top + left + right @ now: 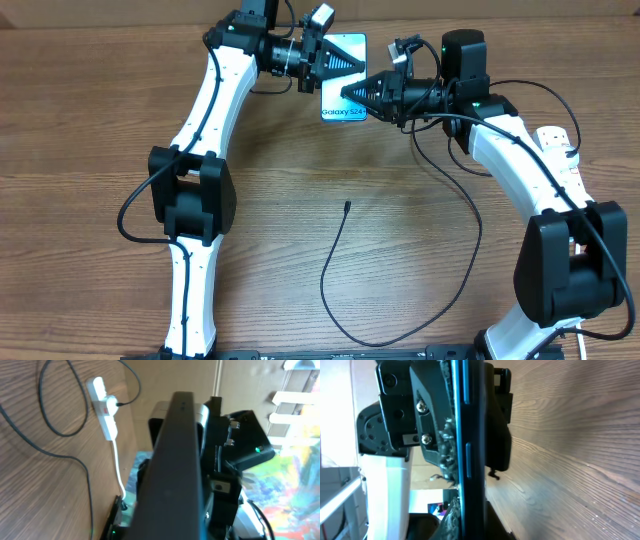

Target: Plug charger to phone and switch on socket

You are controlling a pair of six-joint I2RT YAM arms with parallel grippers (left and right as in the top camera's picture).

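Note:
The phone (345,52), its light screen reading "Galaxy S24", is held above the table's far middle between both grippers. My left gripper (329,62) is shut on its left side and my right gripper (358,93) on its lower right. The left wrist view shows its dark edge (172,465), the right wrist view its thin edge (470,435). The charger cable (335,250) lies loose on the table, its connector tip (347,206) free and well below the phone. The socket (556,139) lies at the right, partly behind my right arm; it also shows in the left wrist view (106,408).
The black cable loops across the front of the table (400,338) and up the right side (478,225) under my right arm. The socket's white lead (119,467) runs toward the table edge. Bare wooden table (90,120) lies to the left.

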